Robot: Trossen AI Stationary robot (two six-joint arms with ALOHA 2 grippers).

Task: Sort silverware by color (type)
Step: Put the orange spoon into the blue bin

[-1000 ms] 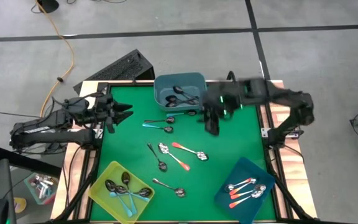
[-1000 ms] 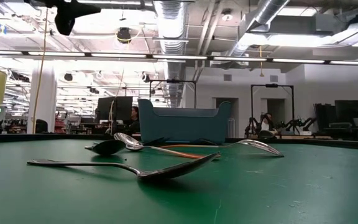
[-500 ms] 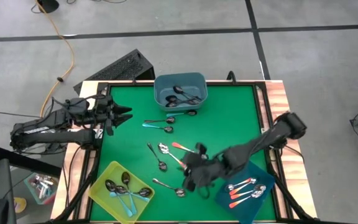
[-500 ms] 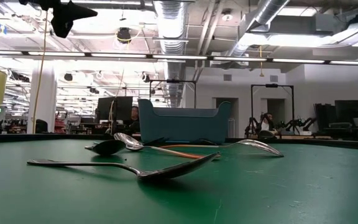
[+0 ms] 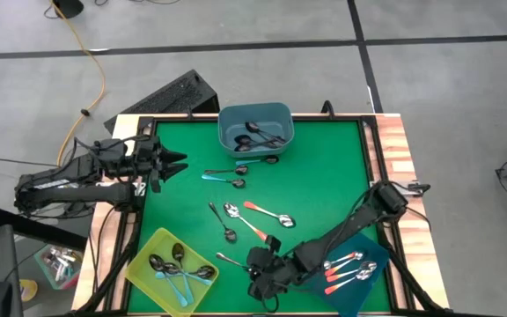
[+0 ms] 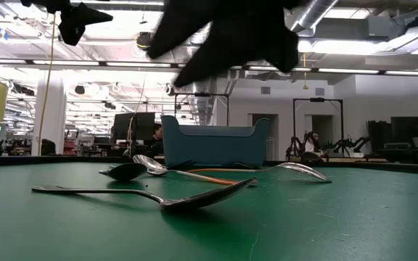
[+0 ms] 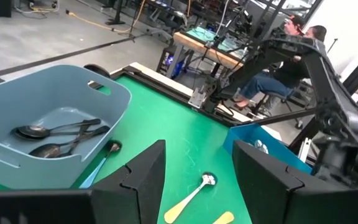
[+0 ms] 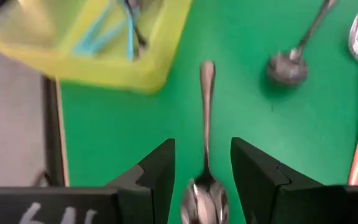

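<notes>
Several spoons lie on the green mat (image 5: 324, 176): two teal-handled ones (image 5: 223, 180), orange-red ones (image 5: 267, 213) and dark plain ones (image 5: 223, 222). A plain metal spoon (image 5: 236, 262) lies near the yellow bin. My right gripper (image 5: 258, 275) is open and hovers over this spoon. In the right wrist view its fingers (image 8: 160, 168) stand on either side of the spoon's bowl (image 8: 205, 196). In the low view the gripper (image 6: 223, 36) is well above the table. My left gripper (image 5: 172, 163) waits open at the table's left edge.
A grey-blue bin (image 5: 255, 130) at the far edge holds dark spoons. A yellow bin (image 5: 172, 269) at the near left holds teal spoons. A dark blue bin (image 5: 350, 269) at the near right holds orange-red spoons. A large black box lies beyond the far left corner.
My right gripper has swung from beside the grey-blue bin at the far edge toward the table's near edge and left, ending over the plain metal spoon beside the yellow bin. No spoon has moved.
</notes>
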